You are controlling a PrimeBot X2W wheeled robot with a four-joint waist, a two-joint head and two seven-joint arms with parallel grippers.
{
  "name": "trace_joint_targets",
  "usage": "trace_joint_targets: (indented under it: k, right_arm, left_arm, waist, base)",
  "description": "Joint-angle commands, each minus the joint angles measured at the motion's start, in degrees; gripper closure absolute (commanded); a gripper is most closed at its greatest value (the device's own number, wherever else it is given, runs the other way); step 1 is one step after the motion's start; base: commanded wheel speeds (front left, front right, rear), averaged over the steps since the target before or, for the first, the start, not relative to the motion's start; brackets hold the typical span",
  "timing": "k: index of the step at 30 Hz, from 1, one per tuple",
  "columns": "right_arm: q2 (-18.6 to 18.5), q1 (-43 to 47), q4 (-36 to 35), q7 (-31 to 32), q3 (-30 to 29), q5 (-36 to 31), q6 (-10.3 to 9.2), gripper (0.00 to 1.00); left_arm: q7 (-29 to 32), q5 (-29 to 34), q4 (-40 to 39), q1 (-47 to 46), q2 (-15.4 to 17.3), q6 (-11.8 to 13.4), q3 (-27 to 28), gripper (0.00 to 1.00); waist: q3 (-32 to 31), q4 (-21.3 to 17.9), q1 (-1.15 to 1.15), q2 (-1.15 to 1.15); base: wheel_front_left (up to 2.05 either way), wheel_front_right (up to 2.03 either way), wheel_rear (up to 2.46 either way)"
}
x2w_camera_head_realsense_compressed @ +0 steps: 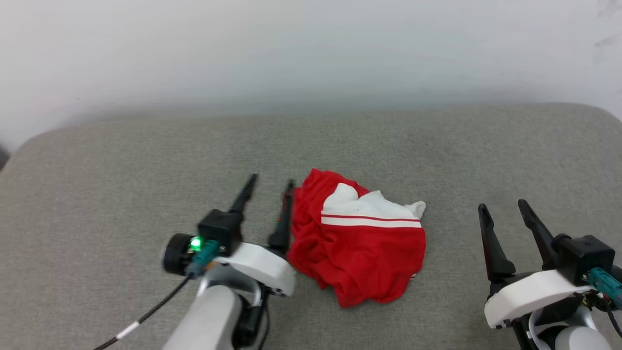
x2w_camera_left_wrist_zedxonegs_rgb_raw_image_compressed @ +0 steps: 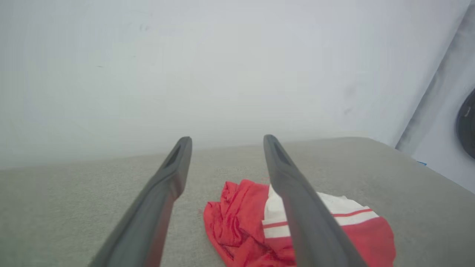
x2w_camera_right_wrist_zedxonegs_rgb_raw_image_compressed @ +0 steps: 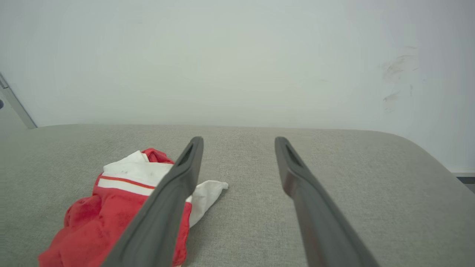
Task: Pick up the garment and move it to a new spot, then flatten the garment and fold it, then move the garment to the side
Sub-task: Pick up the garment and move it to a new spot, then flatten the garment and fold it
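The garment [x2w_camera_head_realsense_compressed: 358, 243] lies crumpled in a heap on the grey cushion, red with a white sleeve and striped trim on top; its letters are hidden. My left gripper [x2w_camera_head_realsense_compressed: 270, 183] stands open just left of the heap, its right finger close along the red edge. From the left wrist the garment [x2w_camera_left_wrist_zedxonegs_rgb_raw_image_compressed: 237, 222] sits below and between the fingers, partly behind the right one. My right gripper [x2w_camera_head_realsense_compressed: 503, 205] is open too, well to the right of the cloth and apart from it. The right wrist view has the garment [x2w_camera_right_wrist_zedxonegs_rgb_raw_image_compressed: 118, 200] at lower left.
The grey upholstered surface [x2w_camera_head_realsense_compressed: 121, 184] spreads wide on all sides of the heap, with rounded far corners. A pale wall [x2w_camera_head_realsense_compressed: 311, 53] rises right behind its back edge. A dark round object [x2w_camera_left_wrist_zedxonegs_rgb_raw_image_compressed: 468, 124] shows at the far right of the left wrist view.
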Motion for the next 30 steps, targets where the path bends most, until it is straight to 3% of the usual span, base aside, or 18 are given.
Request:
trace_joint_targets:
  k: [1, 13, 30]
  right_arm:
    - [0.1, 0.8, -0.2, 0.0, 0.0, 0.2, -0.02, 0.00]
    - [0.1, 4.5, -1.2, 1.3, -0.4, 0.5, -0.02, 0.00]
    - [0.1, 4.2, -2.9, 2.5, 0.5, 0.7, -0.02, 0.00]
  left_arm:
    - [-0.3, -0.2, -0.3, 0.8, 0.5, 0.4, 0.4, 0.00]
    - [0.9, -2.6, -3.1, 8.8, 7.7, 3.9, 6.9, 0.00]
    - [2.6, -3.8, -7.6, 10.9, 9.0, 5.2, 7.2, 0.00]
  waist:
    - [-0.6, 0.6, 0.00, 0.00]
    - [-3.3, 1.4, 0.00, 0.00]
    - [-2.6, 0.8, 0.00, 0.00]
  base:
    - [0.00, 0.00, 0.00]
    - [0.00, 0.00, 0.00]
    - [0.00, 0.00, 0.00]
